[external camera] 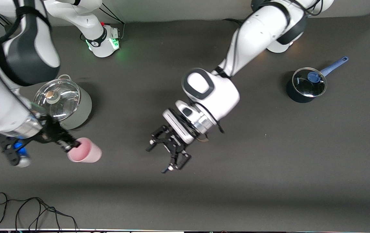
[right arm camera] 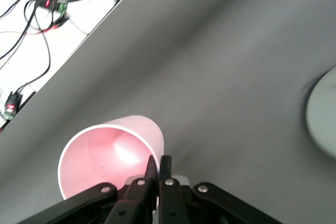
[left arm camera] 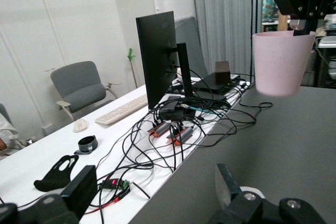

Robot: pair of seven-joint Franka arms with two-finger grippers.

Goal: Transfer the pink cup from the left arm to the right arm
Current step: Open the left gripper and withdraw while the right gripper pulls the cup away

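The left end effector (external camera: 168, 154) is hanging over the middle of the bench (external camera: 269, 168) with its fingers spread apart and holding nothing. The right end effector (external camera: 70, 146) is pinching the rim of the pink cup (external camera: 84, 150), carrying it in the air over the bench beside the lidded grey pot (external camera: 63, 103).
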